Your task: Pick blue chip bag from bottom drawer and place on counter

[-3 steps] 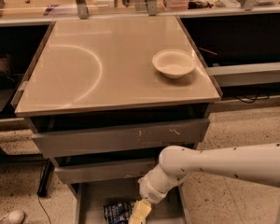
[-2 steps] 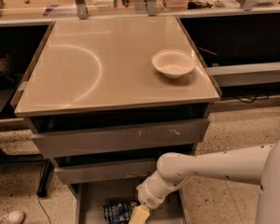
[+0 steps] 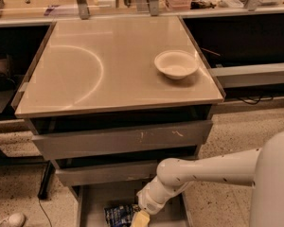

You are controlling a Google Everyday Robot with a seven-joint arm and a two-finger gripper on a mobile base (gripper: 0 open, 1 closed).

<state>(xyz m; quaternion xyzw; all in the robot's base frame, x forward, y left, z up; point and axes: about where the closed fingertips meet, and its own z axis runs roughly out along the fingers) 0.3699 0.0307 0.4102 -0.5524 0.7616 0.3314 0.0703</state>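
Counter (image 3: 85, 79), the big glossy beige tabletop, sits well above the action. Down low, the shallow grey metal bottom drawer (image 3: 92, 205) is pulled out, and my white arm (image 3: 213, 167) reaches into it from the right. The gripper (image 3: 141, 218) hangs at the bottom edge of my view; can't tell if it's spread or closed. The small crinkly dark-blue chip bag (image 3: 118, 214) lies on the drawer floor just left of the gripper, maybe touching, so I reckon the grab goes leftward.
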